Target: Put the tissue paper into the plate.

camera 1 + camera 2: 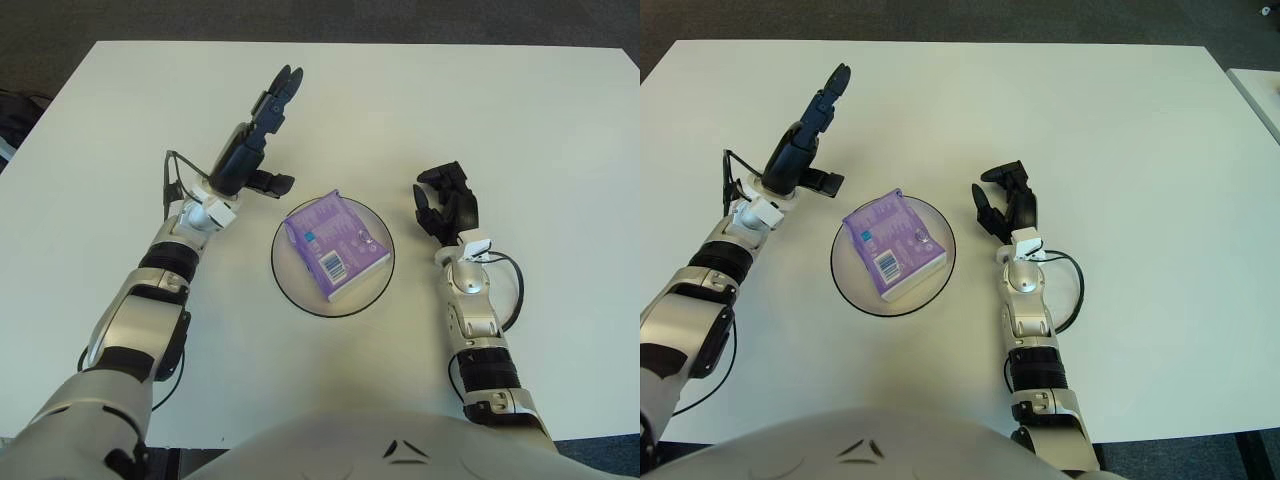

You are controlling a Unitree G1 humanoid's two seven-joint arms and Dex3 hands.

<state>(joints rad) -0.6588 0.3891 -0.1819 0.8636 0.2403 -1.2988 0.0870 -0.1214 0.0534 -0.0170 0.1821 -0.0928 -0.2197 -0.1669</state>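
1. The left hand (250, 150), black with three fingers, shows on the left above the white, smooth, matte tabletop (560, 140). Its fingers are stretched out straight and spread, and it holds nothing.
2. In the middle, the purple soft plastic pack of tissue paper (335, 245) lies inside the round white plate with a thin dark rim (290, 290), tilted, its barcode label facing up. I judge that the task looks done.
3. The pack seems light and squashy, with slippery film; I would take it by its two long sides.
4. The right hand (445, 205) shows just right of the plate, its fingers loosely curled and empty.
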